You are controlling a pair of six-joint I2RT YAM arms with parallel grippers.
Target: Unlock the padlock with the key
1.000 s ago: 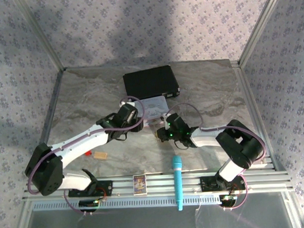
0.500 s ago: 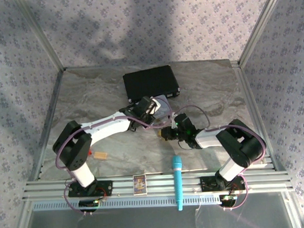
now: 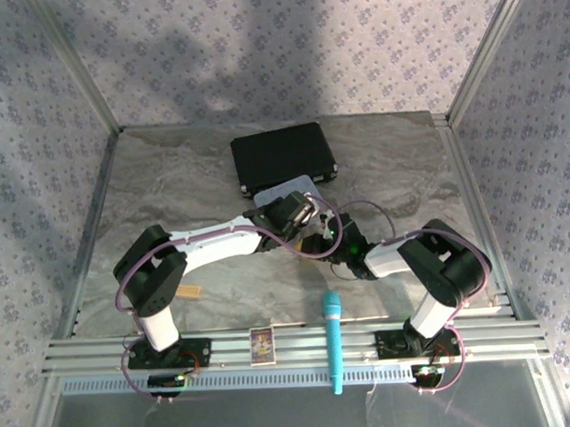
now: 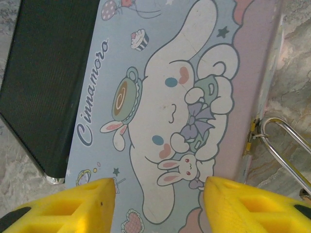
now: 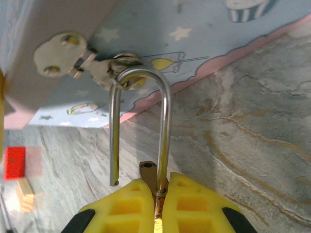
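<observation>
Bottom centre of right wrist frame: padlock (image 5: 166, 131) body mostly buried between right gripper (image 5: 156, 187) fingers, pinched tight. Shackle sticks up mid-frame, one leg free, loop through the hasp on the tin (image 5: 204, 34), upper left. Overhead, both arms bend inward, wrists meeting mid-frame over the tin; padlock too small to resolve there. Left gripper (image 4: 159, 187) spread, seemingly hovering above the lid, contact unclear. Count: one padlock, one tin, one black case (image 4: 43, 82), two grippers.
</observation>
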